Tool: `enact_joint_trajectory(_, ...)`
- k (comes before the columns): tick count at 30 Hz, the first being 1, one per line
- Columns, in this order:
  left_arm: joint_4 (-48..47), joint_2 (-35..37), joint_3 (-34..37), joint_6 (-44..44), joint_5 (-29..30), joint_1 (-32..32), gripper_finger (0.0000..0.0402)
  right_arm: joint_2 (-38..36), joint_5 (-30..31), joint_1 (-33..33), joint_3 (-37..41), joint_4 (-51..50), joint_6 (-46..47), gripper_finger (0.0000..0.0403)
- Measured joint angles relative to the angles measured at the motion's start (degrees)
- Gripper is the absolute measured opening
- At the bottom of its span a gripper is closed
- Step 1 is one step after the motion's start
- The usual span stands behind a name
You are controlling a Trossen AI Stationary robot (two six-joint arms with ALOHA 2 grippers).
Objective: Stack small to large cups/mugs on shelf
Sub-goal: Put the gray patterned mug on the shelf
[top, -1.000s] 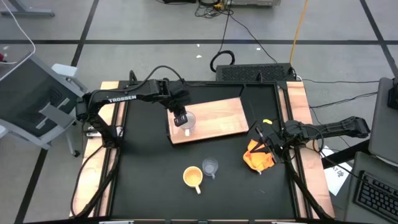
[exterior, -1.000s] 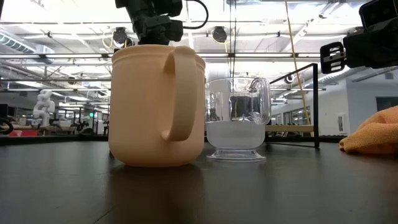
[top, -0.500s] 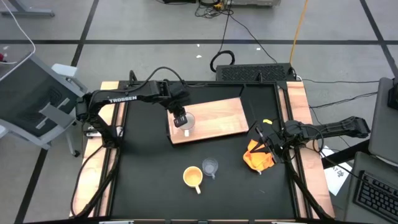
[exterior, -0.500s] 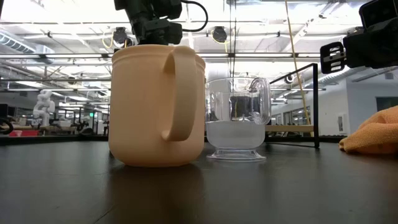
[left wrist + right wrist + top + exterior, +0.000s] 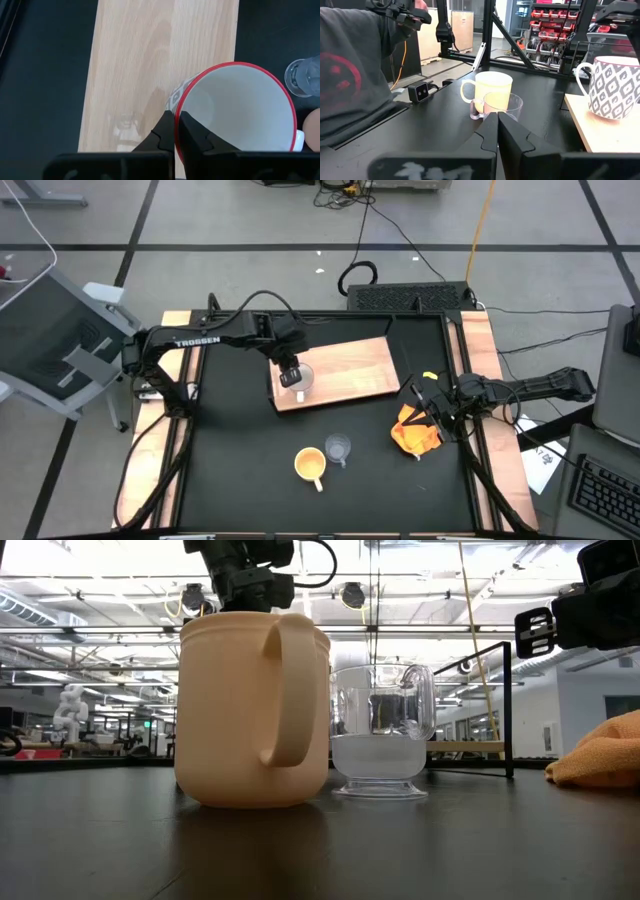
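Observation:
The white patterned mug with a red rim stands near the left end of the light-brown board. My left gripper is above it, shut on its rim. The yellow-orange mug and the clear glass cup stand side by side on the black tabletop nearer the front; in the low view the mug and the glass look close together. My right gripper waits shut by the table's right edge, just beyond the orange cloth. My left gripper pinches the white mug's rim from above, one finger inside the mug and one finger outside against its wall. The mug stays upright over the board; its base rests on the wood.
The board's right part is bare wood. A black wire rack stands at the table's far edge. Wooden rails run along both table sides. A person in a dark shirt shows beside the table in the right wrist view.

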State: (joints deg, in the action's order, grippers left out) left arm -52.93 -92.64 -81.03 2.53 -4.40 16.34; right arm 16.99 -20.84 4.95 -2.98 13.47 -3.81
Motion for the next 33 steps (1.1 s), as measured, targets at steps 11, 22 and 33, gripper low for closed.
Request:
enact_joint_trajectory(11,0.05,0.0,0.0,0.94,0.61,-1.19,0.0006,0.02,0.0,0.0,0.0,0.0,0.07,0.0)
enact_joint_trajectory(22,1.43,0.0,1.71,2.18,1.51,-1.21,0.0006,0.01,0.0,0.0,0.0,0.0,0.09,0.0)
enact_joint_trajectory(33,3.91,0.13,4.0,1.88,0.82,-0.53,0.0006,0.01,0.0,0.0,0.0,0.02,0.09,0.0)
